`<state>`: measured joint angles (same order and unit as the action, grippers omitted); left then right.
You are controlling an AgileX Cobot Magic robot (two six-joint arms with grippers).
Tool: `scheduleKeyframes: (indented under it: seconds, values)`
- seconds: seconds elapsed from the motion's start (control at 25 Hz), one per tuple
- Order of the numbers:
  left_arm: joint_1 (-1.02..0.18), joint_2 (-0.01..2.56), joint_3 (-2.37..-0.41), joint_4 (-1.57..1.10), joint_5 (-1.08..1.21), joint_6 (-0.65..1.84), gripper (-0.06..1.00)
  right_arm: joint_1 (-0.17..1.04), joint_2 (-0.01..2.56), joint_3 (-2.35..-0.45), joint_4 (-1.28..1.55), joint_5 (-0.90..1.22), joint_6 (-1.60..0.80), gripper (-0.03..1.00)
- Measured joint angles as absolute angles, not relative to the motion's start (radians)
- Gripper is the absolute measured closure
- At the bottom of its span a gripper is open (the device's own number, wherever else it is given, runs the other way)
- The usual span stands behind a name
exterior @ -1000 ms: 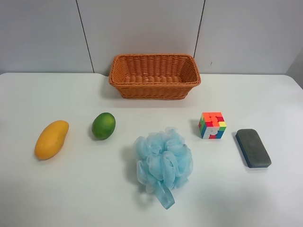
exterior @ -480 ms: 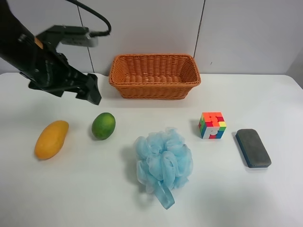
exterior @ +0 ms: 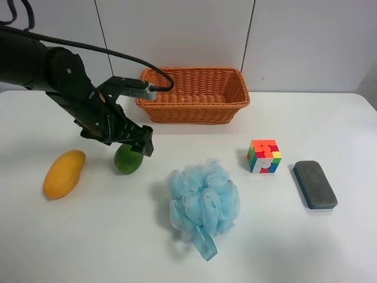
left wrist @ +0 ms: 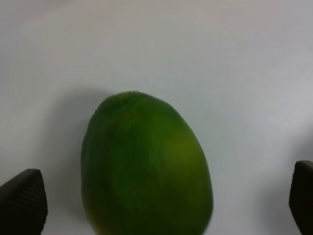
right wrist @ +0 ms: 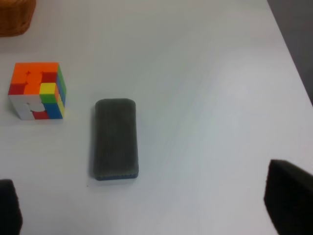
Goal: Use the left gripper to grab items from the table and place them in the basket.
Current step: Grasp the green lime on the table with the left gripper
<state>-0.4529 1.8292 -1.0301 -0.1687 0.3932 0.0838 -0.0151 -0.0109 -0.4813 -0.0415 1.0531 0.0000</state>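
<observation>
My left gripper [exterior: 134,144] hangs open just above the round green fruit [exterior: 125,162], on the dark arm reaching in from the exterior high view's left. In the left wrist view the fruit [left wrist: 146,166] lies on the white table between the two spread fingertips [left wrist: 22,200], untouched. The yellow-orange mango [exterior: 63,173] lies left of the fruit. The light blue mesh pouf [exterior: 203,200] sits in the middle, with the puzzle cube [exterior: 264,155] and the grey-topped eraser [exterior: 315,184] to its right. The wicker basket [exterior: 191,112] stands empty at the back. My right gripper [right wrist: 146,205] is open, out of the exterior high view.
The white table [exterior: 294,247] runs to a grey panelled wall behind the basket. The arm's black cable loops over the basket's near-left corner. In the right wrist view the cube [right wrist: 38,90] lies beside the eraser and a basket corner [right wrist: 14,19] shows.
The left arm entered from the exterior high view's left and has come down and rightwards, from beside the basket to just over the green fruit. The items have not moved.
</observation>
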Motion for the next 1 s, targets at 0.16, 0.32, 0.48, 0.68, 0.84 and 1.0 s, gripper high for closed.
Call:
scheduleKeyframes:
  seconds: [0.16, 0.32, 0.48, 0.68, 0.84, 1.0]
  values:
    - [-0.453, 1.897, -1.03, -0.173, 0.341, 0.101, -0.05, -0.015, -0.011, -0.481, -0.041, 1.053, 0.0, -0.03]
    - [-0.453, 1.952, -1.03, -0.173, 0.321, 0.107, -0.05, -0.015, -0.011, -0.481, -0.041, 1.053, 0.0, -0.03]
    - [-0.453, 1.968, -1.03, -0.173, 0.311, 0.111, -0.02, -0.015, -0.011, -0.481, -0.041, 1.053, 0.0, -0.03]
    - [-0.453, 1.969, -1.03, -0.174, 0.311, 0.112, 0.34, -0.015, -0.011, -0.481, -0.041, 1.053, 0.0, -0.03]
    - [-0.453, 1.969, -1.03, -0.174, 0.312, 0.113, 0.34, -0.015, -0.011, -0.481, -0.041, 1.053, 0.0, -0.03]
    - [-0.453, 1.969, -1.03, -0.174, 0.315, 0.114, 0.34, -0.015, -0.011, -0.481, -0.041, 1.053, 0.0, -0.03]
